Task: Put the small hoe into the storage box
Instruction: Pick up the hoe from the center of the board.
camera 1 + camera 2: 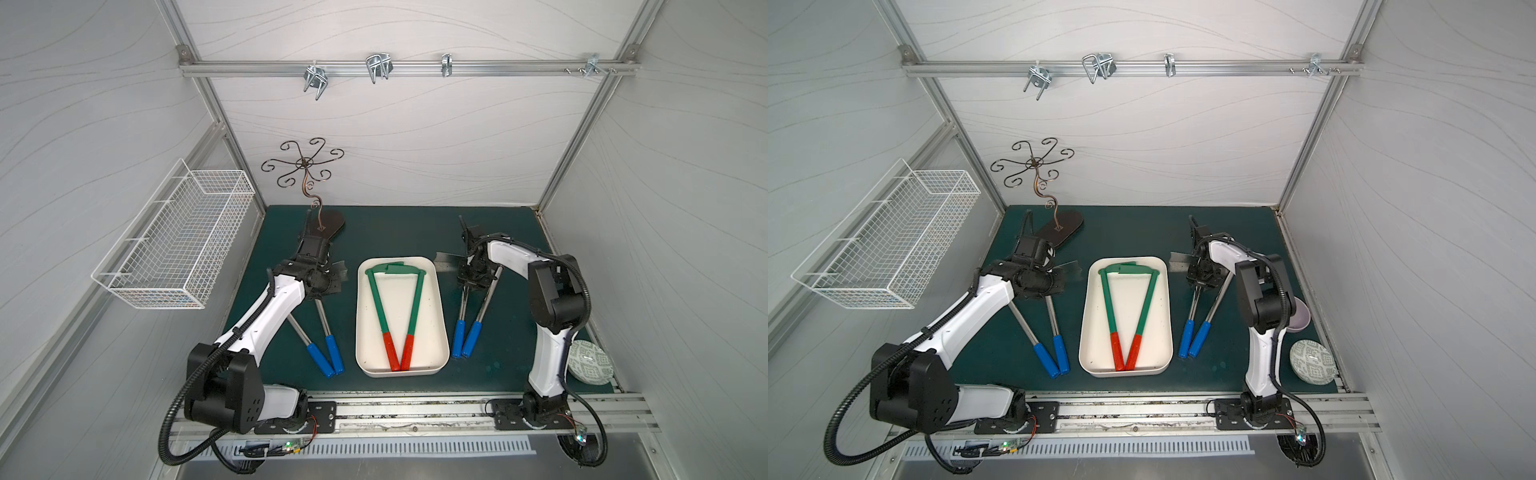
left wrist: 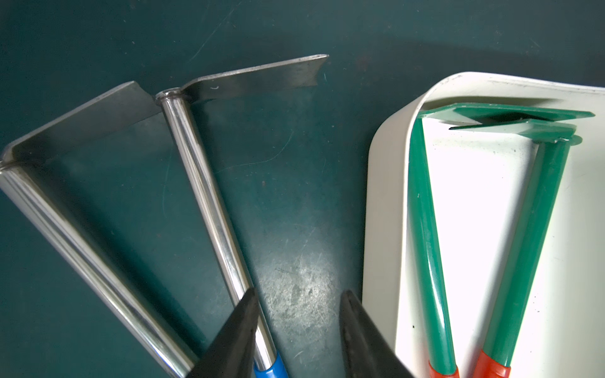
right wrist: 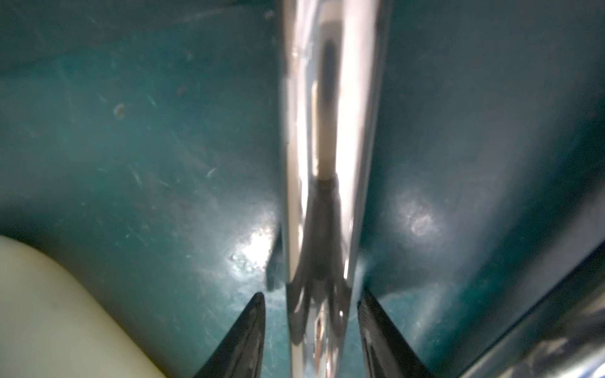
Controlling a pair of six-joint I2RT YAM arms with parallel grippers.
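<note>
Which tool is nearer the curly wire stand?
Left. The left tool is close in front of the wire stand; the right tool is beyond the storage box, straddling a steel hoe shaft.

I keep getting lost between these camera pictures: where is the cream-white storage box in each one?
In both top views: the storage box lies mid-table on the dark green mat.
Left wrist: the box, holding two green hoes, takes up one side.
Right wrist: only its blurred cream corner shows at the edge.
Shared landmark: that mat, around the box in every view.
</note>
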